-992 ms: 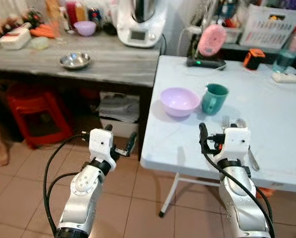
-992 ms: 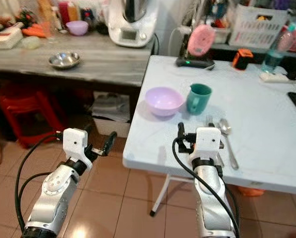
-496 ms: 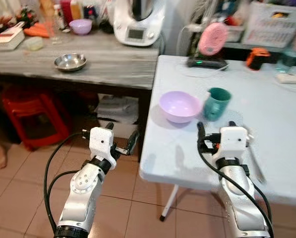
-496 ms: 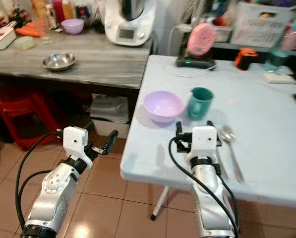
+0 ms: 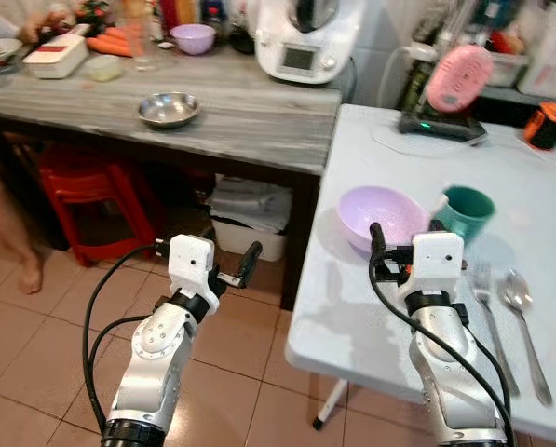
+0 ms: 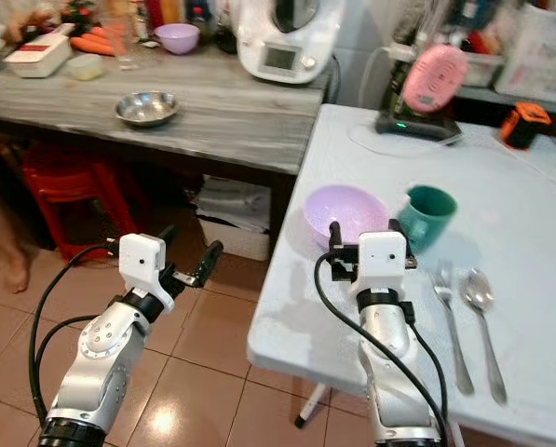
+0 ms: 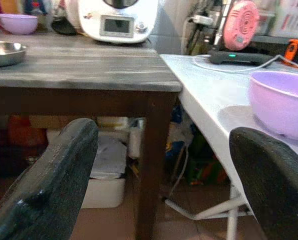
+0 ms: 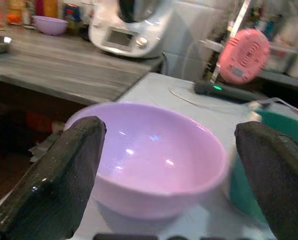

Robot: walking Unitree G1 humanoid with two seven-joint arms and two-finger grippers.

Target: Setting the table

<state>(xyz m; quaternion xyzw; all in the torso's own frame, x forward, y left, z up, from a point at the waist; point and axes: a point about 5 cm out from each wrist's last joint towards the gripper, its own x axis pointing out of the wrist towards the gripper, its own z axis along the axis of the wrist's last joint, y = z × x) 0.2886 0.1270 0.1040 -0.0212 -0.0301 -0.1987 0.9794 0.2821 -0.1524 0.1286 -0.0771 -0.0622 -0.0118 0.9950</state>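
my right tool (image 8: 163, 165) hangs low over the near edge of the white tabletop (image 5: 352, 307), its two black fingers (image 8: 49, 185) spread wide with nothing between them, pointing straight at the lilac bowl (image 5: 382, 214). the bowl sits upright on the tabletop, close ahead of the fingers but not touched by them. just beside it, on the right, stands the teal mug (image 5: 462, 212), near enough that i cannot tell whether they touch. further right a fork (image 5: 490, 321) and a spoon (image 5: 524, 321) lie side by side on the tabletop, apart from each other, handles toward me.

my left tool (image 7: 158, 185) is held out over the tiled floor (image 5: 35, 335), off the white tabletop's left edge, fingers (image 7: 44, 185) wide apart and holding nothing. it faces the gap under the grey wooden counter (image 5: 240, 102), where a steel bowl (image 5: 169, 109) rests, with a second lilac bowl (image 5: 193, 37) and a white kitchen machine (image 5: 305, 42) toward the back. a red stool (image 5: 87, 191) stands beneath the counter, and a person's bare leg (image 5: 7, 223) shows at the far left. a pink round device (image 5: 459, 79) stands at the back of the white tabletop.
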